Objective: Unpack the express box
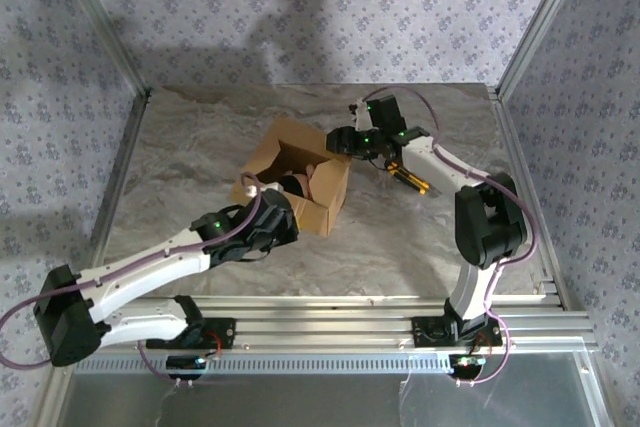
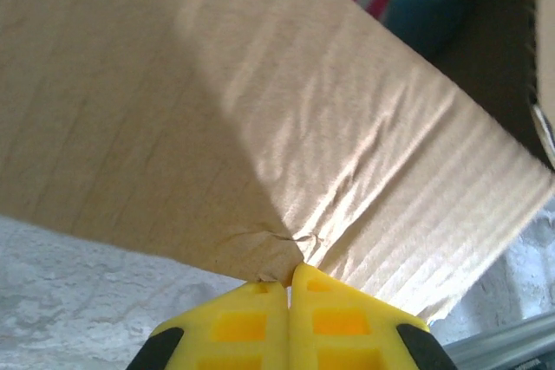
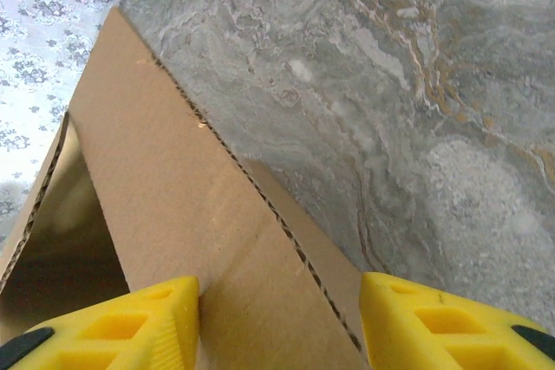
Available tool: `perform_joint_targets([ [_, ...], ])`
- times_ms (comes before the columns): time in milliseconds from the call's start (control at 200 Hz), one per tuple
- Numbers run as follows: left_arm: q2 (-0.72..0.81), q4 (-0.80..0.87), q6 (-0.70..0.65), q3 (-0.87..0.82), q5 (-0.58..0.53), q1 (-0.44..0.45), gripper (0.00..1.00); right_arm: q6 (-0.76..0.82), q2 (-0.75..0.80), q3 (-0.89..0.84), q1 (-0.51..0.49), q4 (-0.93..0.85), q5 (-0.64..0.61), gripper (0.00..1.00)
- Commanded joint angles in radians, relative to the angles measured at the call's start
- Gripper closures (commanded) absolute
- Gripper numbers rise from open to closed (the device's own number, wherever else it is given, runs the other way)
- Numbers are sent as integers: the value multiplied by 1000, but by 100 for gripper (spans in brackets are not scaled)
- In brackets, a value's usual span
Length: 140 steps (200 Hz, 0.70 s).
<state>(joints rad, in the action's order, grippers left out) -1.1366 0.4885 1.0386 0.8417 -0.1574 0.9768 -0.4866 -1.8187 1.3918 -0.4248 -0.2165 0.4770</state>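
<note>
We judge the express box [image 1: 322, 202] light, its flaps bendable handholds: left gripper [image 2: 289, 273] clenched against one, right gripper [image 3: 279, 290] spread astride another.

Nothing can be read in these views: no words, labels, brands, numbers or signs. The brown cardboard of the box [image 1: 325, 195] is plain on every face that shows, both from above and close up from the 2 wrist cameras.
</note>
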Motion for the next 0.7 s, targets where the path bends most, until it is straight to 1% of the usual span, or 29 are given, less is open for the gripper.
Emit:
perform_joint_targets([
  [0,-22,84,-57,77,-5,24,94,56,-63,41,-27,-117,-80,49],
  [95,-1,97,-78,104,14,26,89,71,-61,58,-31,-119,-100,48],
  [170,23,115,-81,123,41,27,83,86,-52,72,-27,-124,-101,44],
  [300,60,183,-101,178,61,31,67,111,-19,92,-23,-143,-113,39],
  [395,72,320,-130,238,46,31,53,120,24,79,-24,-142,-140,35],
  [480,77,444,-155,295,15,31,51,115,68,51,-28,-125,-166,32],
  [585,102,541,-174,347,-24,29,50,121,121,33,-33,-123,-206,29],
  [695,122,623,-215,426,-74,-8,49,131,181,29,-37,-147,-267,27],
])
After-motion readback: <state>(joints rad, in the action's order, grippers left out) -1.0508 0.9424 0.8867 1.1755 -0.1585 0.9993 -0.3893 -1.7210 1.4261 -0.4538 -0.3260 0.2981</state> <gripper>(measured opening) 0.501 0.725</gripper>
